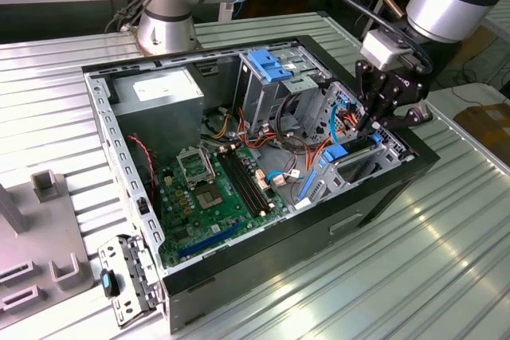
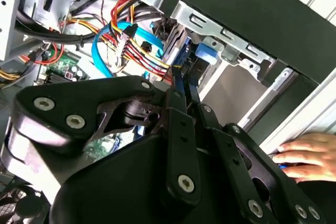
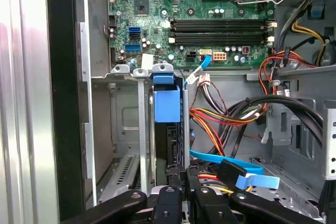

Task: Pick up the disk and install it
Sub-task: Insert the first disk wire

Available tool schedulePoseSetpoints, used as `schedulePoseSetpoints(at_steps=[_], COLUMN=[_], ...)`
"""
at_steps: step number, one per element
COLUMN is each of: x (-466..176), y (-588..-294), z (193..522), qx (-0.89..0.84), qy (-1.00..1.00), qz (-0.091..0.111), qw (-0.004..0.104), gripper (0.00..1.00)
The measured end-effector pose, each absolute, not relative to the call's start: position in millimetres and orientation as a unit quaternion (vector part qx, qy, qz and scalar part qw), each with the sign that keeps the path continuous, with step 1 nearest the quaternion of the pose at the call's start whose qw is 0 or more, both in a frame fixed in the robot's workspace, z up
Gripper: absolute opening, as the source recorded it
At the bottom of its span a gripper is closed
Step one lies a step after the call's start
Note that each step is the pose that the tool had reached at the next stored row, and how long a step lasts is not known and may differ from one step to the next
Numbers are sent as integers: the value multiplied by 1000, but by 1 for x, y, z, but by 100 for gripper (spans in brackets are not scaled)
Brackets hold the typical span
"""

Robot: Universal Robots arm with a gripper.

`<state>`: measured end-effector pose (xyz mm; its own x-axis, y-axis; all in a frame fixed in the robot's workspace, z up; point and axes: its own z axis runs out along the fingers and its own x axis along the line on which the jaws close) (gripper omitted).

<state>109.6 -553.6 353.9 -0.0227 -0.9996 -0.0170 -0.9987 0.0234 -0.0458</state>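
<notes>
The disk (image 3: 169, 145) stands on edge in a slot of the grey drive cage (image 3: 126, 129) at the case's front corner. Its light-blue carrier (image 3: 167, 103) faces the motherboard. In the exterior view the carrier of the disk (image 1: 335, 153) shows just below my gripper (image 1: 368, 129), which reaches down into the case from the exterior view's right. In both wrist views my gripper (image 3: 185, 174) is shut on the disk's blue rail edge, its black fingers (image 2: 178, 85) close together. The blue tab of the disk (image 2: 203, 55) lies beyond the fingertips. The disk's lower part is hidden by the cage.
The open black case (image 1: 382, 212) lies on a ribbed metal table. Red, yellow and orange wires (image 3: 220, 119) and a blue flat cable (image 3: 231, 163) crowd the space beside the slot. An upright cage with a blue latch (image 1: 271, 65) stands nearby. A person's hand (image 2: 304, 153) rests by the case edge.
</notes>
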Motion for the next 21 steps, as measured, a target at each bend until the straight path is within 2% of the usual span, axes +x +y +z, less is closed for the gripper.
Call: schedulePoseSetpoints(at_steps=[21], x=[109], y=[-557], z=[350], qx=[-698], qy=[715], qz=[-9], qw=[24], gripper=[16])
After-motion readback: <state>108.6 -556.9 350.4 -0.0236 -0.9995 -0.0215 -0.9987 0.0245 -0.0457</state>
